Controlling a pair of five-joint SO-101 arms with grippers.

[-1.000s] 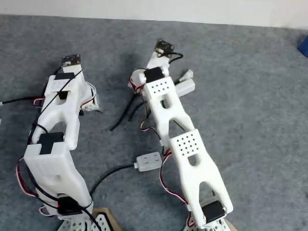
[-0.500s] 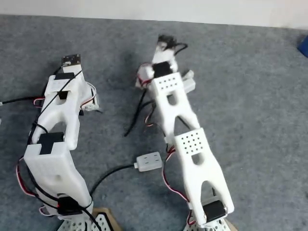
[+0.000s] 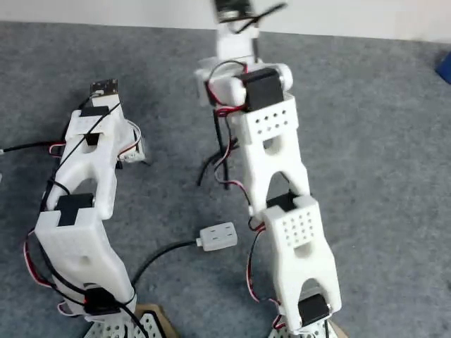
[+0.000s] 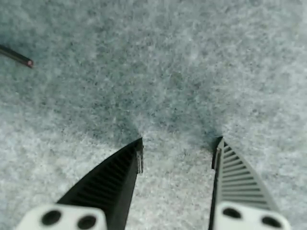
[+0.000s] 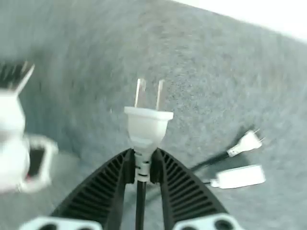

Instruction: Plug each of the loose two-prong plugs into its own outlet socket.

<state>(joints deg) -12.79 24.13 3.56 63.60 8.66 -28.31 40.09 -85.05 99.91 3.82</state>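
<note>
Pinching a white plug (image 5: 147, 125) at its neck, right gripper (image 5: 143, 160) aloft; left gripper (image 4: 177, 151) spread

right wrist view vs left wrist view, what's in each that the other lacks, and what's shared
Right wrist view: the right gripper shut on a white two-prong plug, with a second loose plug and a white oblong piece lying on the carpet beyond. Left wrist view: the left gripper open, its tips close to the carpet with nothing between them, plus a dark cable end. Shared: the grey carpet.
</note>
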